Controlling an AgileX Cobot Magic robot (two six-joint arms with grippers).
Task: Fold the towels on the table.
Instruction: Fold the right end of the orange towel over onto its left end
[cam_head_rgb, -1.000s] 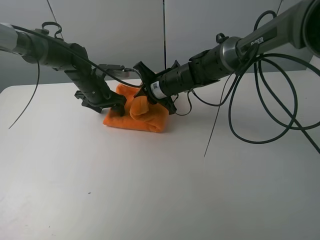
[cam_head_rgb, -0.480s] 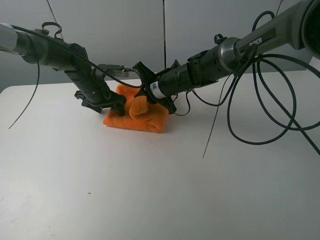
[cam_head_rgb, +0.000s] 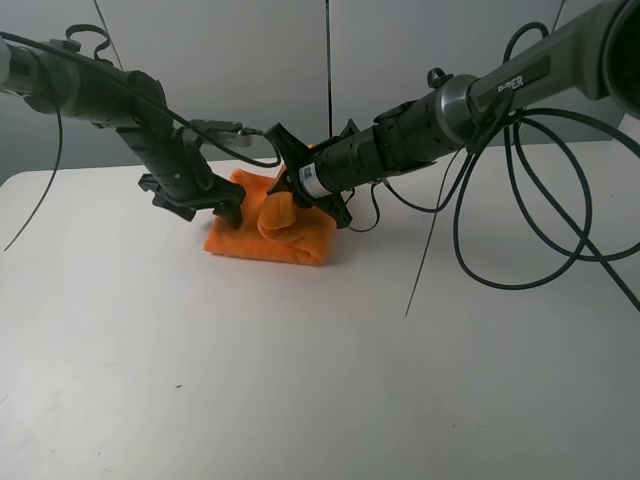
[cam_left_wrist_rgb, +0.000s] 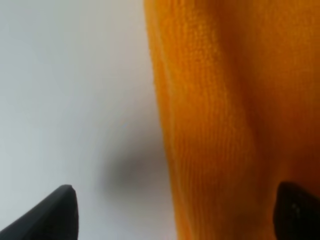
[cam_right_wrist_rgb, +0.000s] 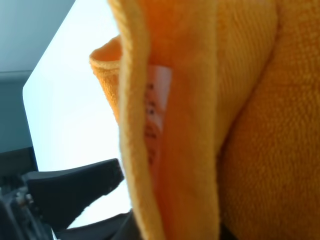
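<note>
The towel (cam_head_rgb: 270, 232) lies bunched near the counter's (cam_head_rgb: 320, 380) far edge. My right hand (cam_head_rgb: 283, 205) pinches a raised fold, presumably to carry it over. My left hand (cam_head_rgb: 215, 205), fingers spread, straddles the towel's edge without gripping.

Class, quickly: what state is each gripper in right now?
Left gripper: open, jaws straddling the towel edge.
Right gripper: shut on the towel, a fold lifted.

Orange towel (cam_right_wrist_rgb: 250, 125) fills view, white label (cam_right_wrist_rgb: 157, 107) showing.
</note>
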